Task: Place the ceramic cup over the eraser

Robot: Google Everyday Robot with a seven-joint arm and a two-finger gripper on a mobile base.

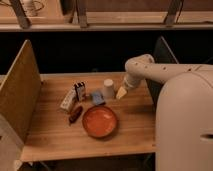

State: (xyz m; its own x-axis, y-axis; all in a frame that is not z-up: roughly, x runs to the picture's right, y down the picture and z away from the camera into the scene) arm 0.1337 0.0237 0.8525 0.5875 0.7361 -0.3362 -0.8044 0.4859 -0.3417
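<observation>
**Cup upright beside a wide-open gripper**

The ceramic cup (pixel 108 88) is seen standing upright on the wooden table (pixel 55 135), toward the back edge. The gripper (pixel 121 92) is held well above the table just to the right of the cup, angled down toward the tabletop. Its jaws are spread wide and nothing is held in them. Whether the cup is touched cannot be told. A small blue block (pixel 97 98) is laid just left of the cup, and an orange plate (pixel 100 121) is set nearer the front. Farther left, a small dark carton (pixel 80 91), a white box (pixel 68 100) and a brown item (pixel 75 114) are grouped.
</observation>
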